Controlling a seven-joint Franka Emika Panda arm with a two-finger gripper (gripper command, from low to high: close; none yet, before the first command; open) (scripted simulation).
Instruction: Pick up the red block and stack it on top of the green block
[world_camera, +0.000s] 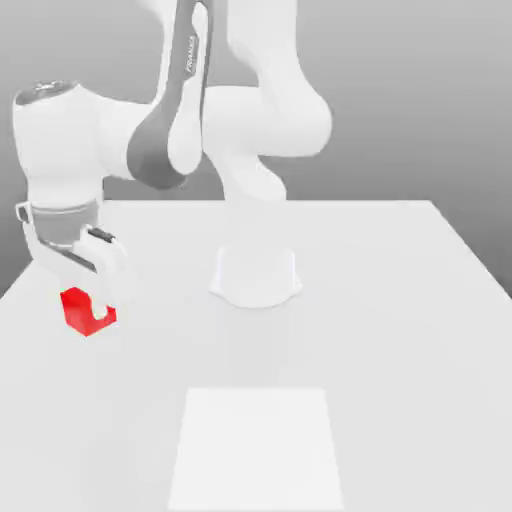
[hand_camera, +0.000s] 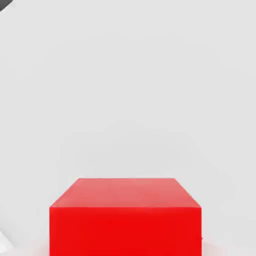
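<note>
Exterior view, from its left: the bright-red cube (world_camera: 77, 312) sits near the bench's (world_camera: 400, 350) left edge, with the end effector (world_camera: 98, 308) closed on it, fingertips low against its sides; whether the cube touches the bench, I cannot tell. Next, toward the middle, stands the white Panda arm's base (world_camera: 256, 275), well apart from the cube, and nearer the camera a paler four-sided patch (world_camera: 256, 450). Open bench runs from there to the right edge.

Red block (hand_camera: 125, 231) — large in view, top face and one side face visible, plain and unmarked. Pale grey tabletop (hand_camera: 128, 100) around it. Small dark patch (hand_camera: 4, 3) in one corner — too little to identify.
</note>
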